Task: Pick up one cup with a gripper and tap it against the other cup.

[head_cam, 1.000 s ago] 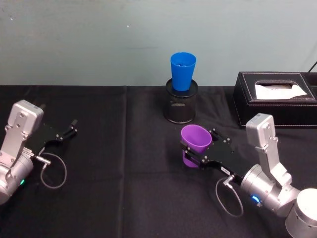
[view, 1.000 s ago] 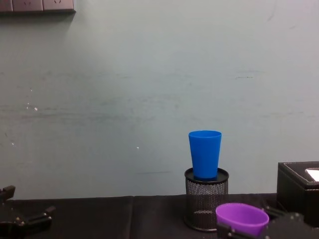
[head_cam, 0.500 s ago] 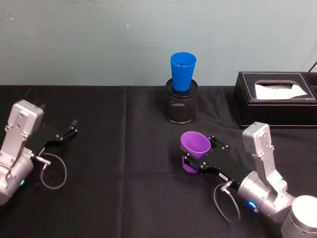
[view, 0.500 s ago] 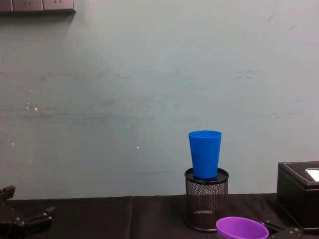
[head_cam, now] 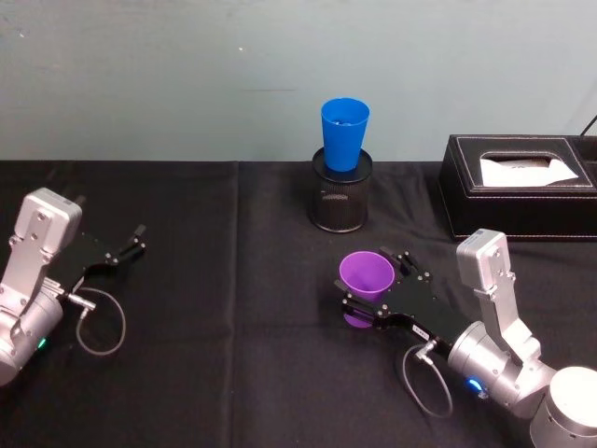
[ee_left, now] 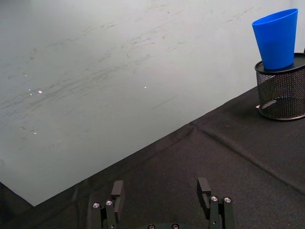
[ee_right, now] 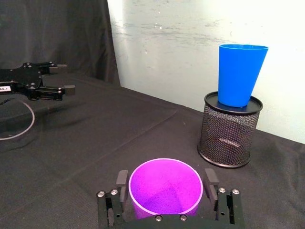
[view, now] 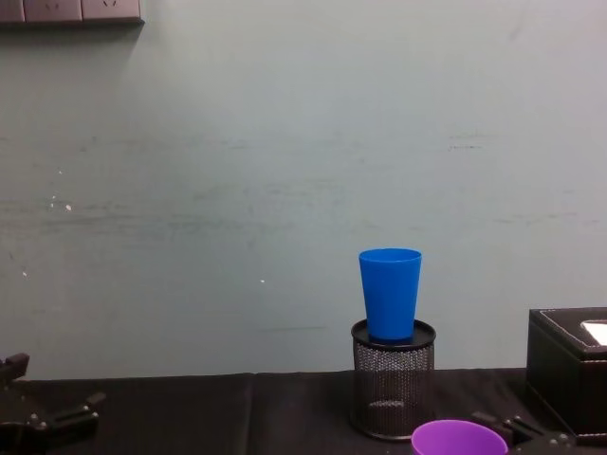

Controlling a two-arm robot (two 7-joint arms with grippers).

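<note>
**Purple cup between the right gripper's fingers, blue cup apart on its holder**

The right gripper (head_cam: 371, 297) sits low over the black table (head_cam: 224, 308) with the purple cup (head_cam: 365, 281) upright between its fingers — whether they press the cup or stand just beside it cannot be told. The blue cup (head_cam: 344, 133) stands on the black mesh holder (head_cam: 340, 199), well apart, farther back. The left gripper (head_cam: 136, 241) rests spread and empty at the table's left side — far from a tissue box (head_cam: 518, 187) on the right.
</note>
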